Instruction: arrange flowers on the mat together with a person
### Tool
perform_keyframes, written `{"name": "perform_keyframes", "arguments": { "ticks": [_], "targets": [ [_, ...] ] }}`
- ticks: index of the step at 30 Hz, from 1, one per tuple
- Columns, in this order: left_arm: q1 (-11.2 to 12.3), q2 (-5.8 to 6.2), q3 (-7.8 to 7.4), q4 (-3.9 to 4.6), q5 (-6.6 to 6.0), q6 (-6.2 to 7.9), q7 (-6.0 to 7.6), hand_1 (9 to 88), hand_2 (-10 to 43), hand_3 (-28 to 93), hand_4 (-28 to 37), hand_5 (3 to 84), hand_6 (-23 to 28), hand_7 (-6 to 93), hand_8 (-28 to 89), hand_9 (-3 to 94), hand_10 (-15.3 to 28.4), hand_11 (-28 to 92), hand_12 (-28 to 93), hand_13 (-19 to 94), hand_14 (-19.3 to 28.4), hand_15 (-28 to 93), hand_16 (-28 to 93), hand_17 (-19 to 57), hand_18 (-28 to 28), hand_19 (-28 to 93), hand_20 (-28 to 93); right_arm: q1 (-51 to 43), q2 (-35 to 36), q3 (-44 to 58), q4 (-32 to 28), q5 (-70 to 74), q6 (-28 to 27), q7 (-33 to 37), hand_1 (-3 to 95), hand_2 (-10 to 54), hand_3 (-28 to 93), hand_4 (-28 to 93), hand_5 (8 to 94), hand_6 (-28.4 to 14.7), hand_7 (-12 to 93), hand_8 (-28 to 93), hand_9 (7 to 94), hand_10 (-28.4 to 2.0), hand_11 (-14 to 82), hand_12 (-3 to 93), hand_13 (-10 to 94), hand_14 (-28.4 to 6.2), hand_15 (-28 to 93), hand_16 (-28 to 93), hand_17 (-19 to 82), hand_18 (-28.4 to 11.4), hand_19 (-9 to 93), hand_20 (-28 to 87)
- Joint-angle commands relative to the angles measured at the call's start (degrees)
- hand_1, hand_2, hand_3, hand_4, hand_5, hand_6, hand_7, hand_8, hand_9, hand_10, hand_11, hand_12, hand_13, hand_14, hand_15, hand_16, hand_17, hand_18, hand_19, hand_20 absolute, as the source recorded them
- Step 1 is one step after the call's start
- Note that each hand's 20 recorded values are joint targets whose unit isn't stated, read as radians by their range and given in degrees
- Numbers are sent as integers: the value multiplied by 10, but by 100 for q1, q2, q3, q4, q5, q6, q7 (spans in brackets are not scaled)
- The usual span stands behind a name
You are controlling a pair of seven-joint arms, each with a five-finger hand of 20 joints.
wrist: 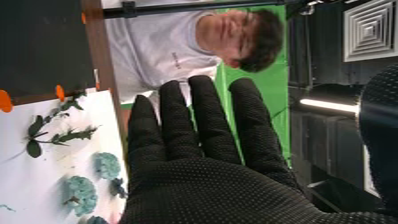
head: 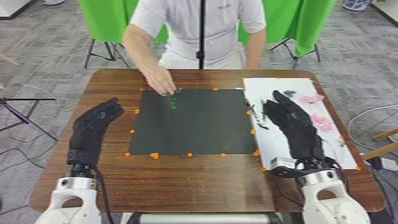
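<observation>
In the head view, my right hand is over the white sheet, fingers straight. The right wrist view shows my right hand with straight fingers and nothing held. My left hand, partly closed, is left of the dark mat. A person's hand touches the mat's far left part, by a small green sprig. Pink flowers lie on the white sheet beside my right hand. In the right wrist view, leafy sprigs and bluish-looking flowers lie on the white sheet.
Orange tape pieces mark the edges of the mat and the sheet on the brown table. A thin dark pole rises at the table's far edge, with the person sitting behind it.
</observation>
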Motion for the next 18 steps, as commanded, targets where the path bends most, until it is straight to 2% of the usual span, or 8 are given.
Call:
{"name": "perform_keyframes", "arguments": {
  "ticks": [1,7,14,18],
  "targets": [
    [10,-27,-26,13,3,-22,-53,322,-59,623,-137,487,33,152,-63,433,123,184,154,345,164,170,44,69,117,61,201,-3,-29,47,-56,-72,-131,16,142,-61,776,-168,349,-32,91,-78,389,-148,38,134,293,-129,81,141,166,-102,19,210],
    [17,-13,-34,4,1,35,-61,321,-59,624,-135,488,29,154,-64,434,123,183,152,345,164,170,45,69,117,60,201,1,-5,36,-55,-50,-89,-4,142,-61,777,-168,348,-31,91,-77,389,-147,38,133,293,-129,81,141,166,-103,18,210],
    [33,-31,-25,4,0,-28,-69,321,-57,623,-137,487,32,152,-64,435,123,182,152,345,164,169,45,69,117,61,201,-20,-27,71,-66,-80,-241,38,141,-62,778,-169,347,-30,90,-77,386,-149,38,134,287,-131,78,140,162,-107,18,209],
    [25,-14,-24,3,-9,17,-85,321,-57,622,-138,487,31,151,-62,434,123,182,152,345,164,168,45,69,117,61,201,-30,-14,65,-68,-74,-204,24,139,-62,777,-170,347,-30,89,-77,385,-149,37,134,284,-131,77,140,161,-107,18,208]
  ]
}}
